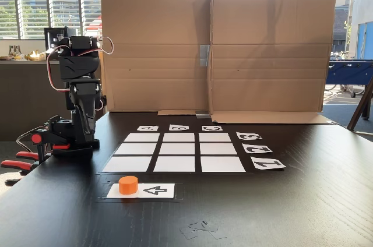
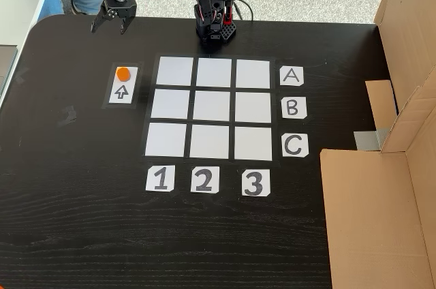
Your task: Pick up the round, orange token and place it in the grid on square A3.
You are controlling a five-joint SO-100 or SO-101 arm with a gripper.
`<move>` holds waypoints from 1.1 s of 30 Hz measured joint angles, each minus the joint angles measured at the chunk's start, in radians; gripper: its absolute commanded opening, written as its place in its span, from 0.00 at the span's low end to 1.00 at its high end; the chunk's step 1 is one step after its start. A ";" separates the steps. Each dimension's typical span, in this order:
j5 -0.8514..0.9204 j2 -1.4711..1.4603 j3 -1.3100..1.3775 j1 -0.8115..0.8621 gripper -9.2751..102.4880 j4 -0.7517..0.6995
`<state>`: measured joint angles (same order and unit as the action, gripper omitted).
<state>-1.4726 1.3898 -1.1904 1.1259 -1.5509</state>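
Dark wood grain of the worktop (image 1: 303, 212) lay nearest the camera and spread under everything I had to deal with. Behind it stood the cardboard screen (image 1: 215, 49), folded in two panels, the biggest thing after the worktop itself. My arm (image 1: 81, 90) sat folded at the left in a fixed view, its base clamped to the worktop edge by red-handled clamps (image 1: 17, 162).

Next in size came the grid (image 2: 212, 108), nine white cells in three rows, with labels A, B, C down its right side and 1, 2, 3 along its near edge in a fixed view from above. Square A3 (image 2: 253, 73) was the cell in line with both the A and the 3, and it was bare white paper.

Left of the grid in that same view lay the arrow card (image 2: 123, 85), and the token (image 2: 122, 73) stood on the card's end beyond the arrowhead, just apart from the grid.

My pincer (image 2: 113, 25) hung above the worktop beyond the card, pointing down, its jaws spread wide and holding nothing, well clear of the token.
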 measured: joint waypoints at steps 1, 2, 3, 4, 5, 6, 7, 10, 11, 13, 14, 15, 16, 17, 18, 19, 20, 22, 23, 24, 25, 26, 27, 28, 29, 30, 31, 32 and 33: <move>-0.005 -0.014 0.014 -0.011 0.43 0.000; -0.006 -0.025 0.025 -0.021 0.43 0.000; -0.009 -0.035 0.035 -0.032 0.43 0.000; -0.012 -0.044 0.044 -0.043 0.43 0.000; -0.014 -0.049 0.048 -0.054 0.43 0.000; -0.014 -0.061 0.058 -0.064 0.43 0.000; -0.017 -0.077 0.069 -0.078 0.43 0.000; -0.028 -0.118 0.077 -0.117 0.43 0.000; -0.032 -0.130 0.080 -0.129 0.43 0.000; -0.038 -0.158 0.081 -0.149 0.43 0.000; -0.043 -0.172 0.086 -0.158 0.43 0.000; -0.046 -0.186 0.091 -0.164 0.43 0.000; -0.049 -0.196 0.097 -0.170 0.43 0.000; -0.051 -0.207 0.103 -0.176 0.43 0.000; -0.051 -0.218 0.106 -0.181 0.43 0.000; -0.051 -0.227 0.109 -0.184 0.43 0.000; -0.052 -0.238 0.112 -0.187 0.43 0.000; -0.061 -0.256 0.118 -0.190 0.43 0.000; -0.063 -0.262 0.118 -0.192 0.43 0.000; -0.066 -0.270 0.118 -0.192 0.43 0.000; -0.071 -0.279 0.118 -0.193 0.43 0.000; -0.071 -0.284 0.118 -0.193 0.43 0.000; -0.075 -0.291 0.118 -0.193 0.43 0.000; -0.078 -0.298 0.118 -0.193 0.43 0.000; -0.078 -0.304 0.118 -0.193 0.43 0.000; -0.080 -0.310 0.118 -0.195 0.43 0.000; -0.083 -0.318 0.118 -0.196 0.43 0.000; -0.083 -0.325 0.118 -0.199 0.43 0.000; -0.083 -0.333 0.118 -0.202 0.43 0.000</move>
<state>-1.5555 1.0569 -1.0723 0.9235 -1.5509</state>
